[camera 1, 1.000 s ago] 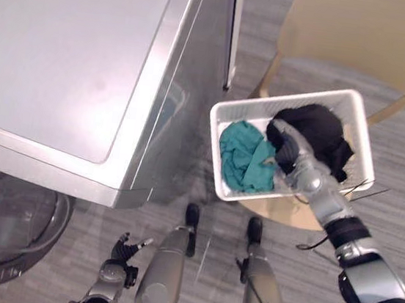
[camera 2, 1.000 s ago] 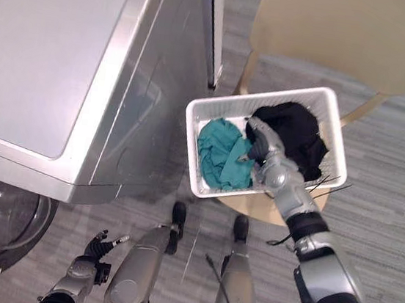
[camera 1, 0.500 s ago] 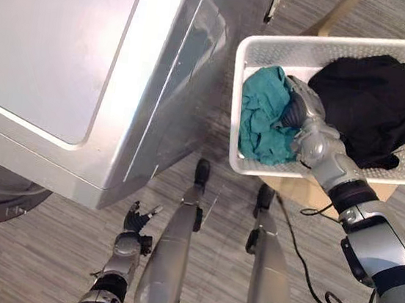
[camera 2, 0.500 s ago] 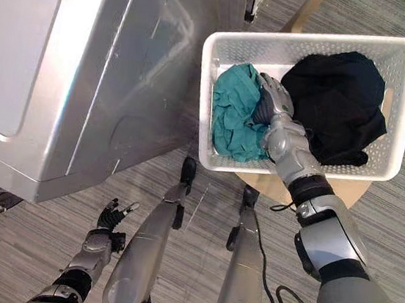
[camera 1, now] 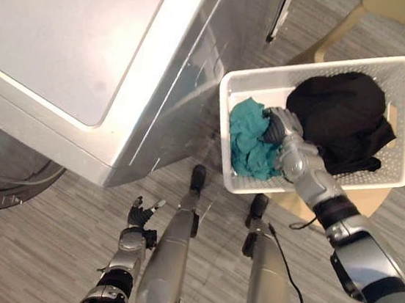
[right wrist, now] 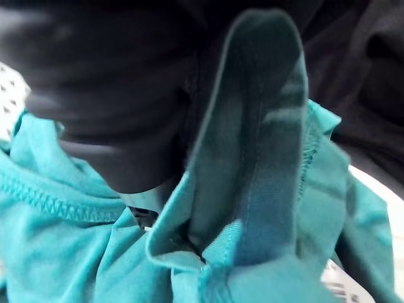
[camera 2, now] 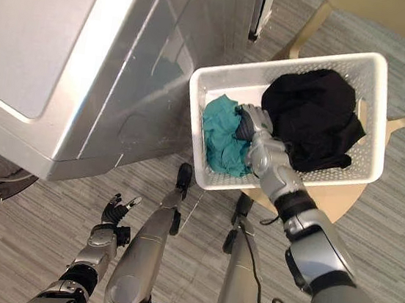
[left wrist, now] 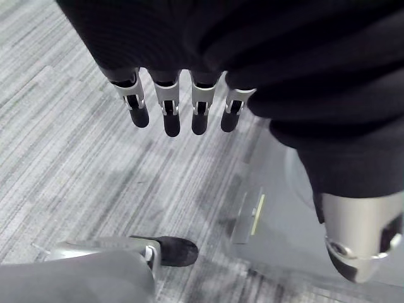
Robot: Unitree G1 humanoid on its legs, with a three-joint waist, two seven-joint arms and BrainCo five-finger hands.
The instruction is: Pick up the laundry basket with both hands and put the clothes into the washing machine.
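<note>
— Where is the laundry basket?

— It sits on a round wooden seat, just beside the side wall of the washing machine. Neither hand has hold of its rim. It is white, with perforated walls, and it rests level.

— And the clothes?

— They are in the basket. A teal garment lies bunched at the end nearest the machine. A black garment is heaped over the rest and touches the teal one.

— What is the right hand doing?

— It reaches down into the basket and lies on the teal garment, right where the teal meets the black. In the right wrist view a fold of teal cloth stands up against the hand's dark cover. Whether the hand actually grips that fold I cannot tell, since the cloth hides it.

— And the left hand?

— It hangs low over the grey striped floor, well apart from the basket. Its fingers are straight and side by side, the thumb stands off from them, and it holds nothing.

— Anything else near the machine?

— Its round glass door juts out past the front edge, on the far side from the basket.
</note>
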